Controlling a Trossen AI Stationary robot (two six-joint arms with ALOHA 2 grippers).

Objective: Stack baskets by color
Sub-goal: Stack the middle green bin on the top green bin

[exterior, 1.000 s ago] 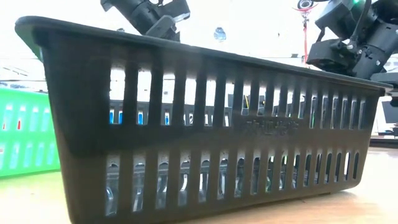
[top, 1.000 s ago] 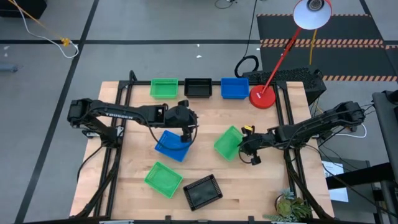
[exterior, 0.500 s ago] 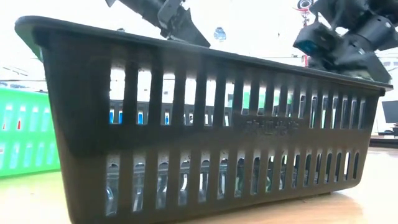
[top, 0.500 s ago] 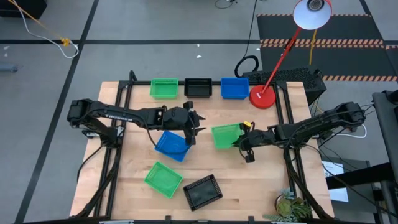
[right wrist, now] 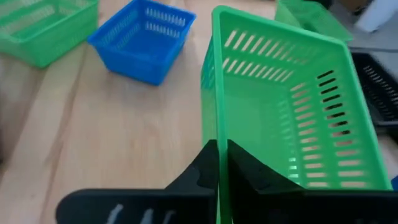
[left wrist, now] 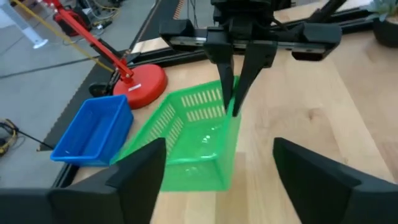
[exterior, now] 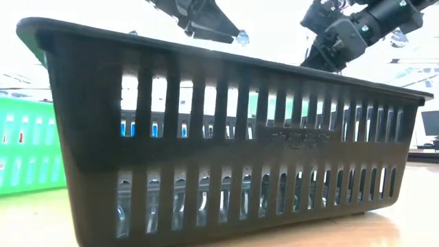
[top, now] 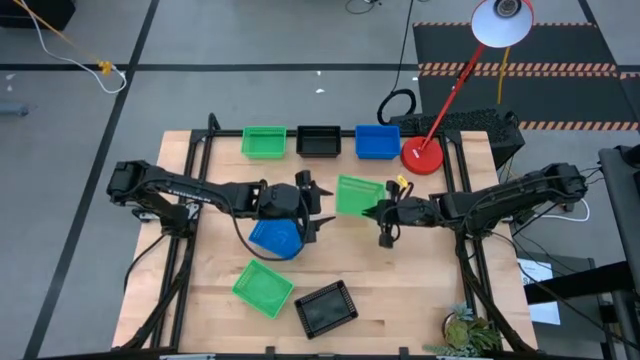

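My right gripper (top: 374, 207) is shut on a green basket (top: 357, 194) at the table's middle, right of centre. My left gripper (top: 314, 203) stands open just left of it, fingers wide with nothing between them, beside a blue basket (top: 274, 238) that rests on the table. In the left wrist view the green basket (left wrist: 186, 140) shows ahead with the right gripper (left wrist: 235, 93) on it. Green (top: 264, 141), black (top: 319, 140) and blue (top: 377, 142) baskets stand in a row at the far edge. My right gripper pinches the rim of one side wall (right wrist: 216, 134) of the green basket, one finger inside the basket and one outside. The fingers come from the table's right, slanting down. The basket is tilted; whether its lower edge touches the table I cannot tell.
A green basket (top: 263, 287) and a black basket (top: 326, 307) sit near the front edge; the black basket (exterior: 219, 137) fills the low view. A red lamp base (top: 422, 157) stands at the far right, its stem slanting over the floor beyond.
My right gripper has risen and gone toward the far edge and a little left, carrying the green basket, which has turned about from a diagonal lie to square with the table. My left gripper has risen a little, still beside the blue basket; that basket stays put.
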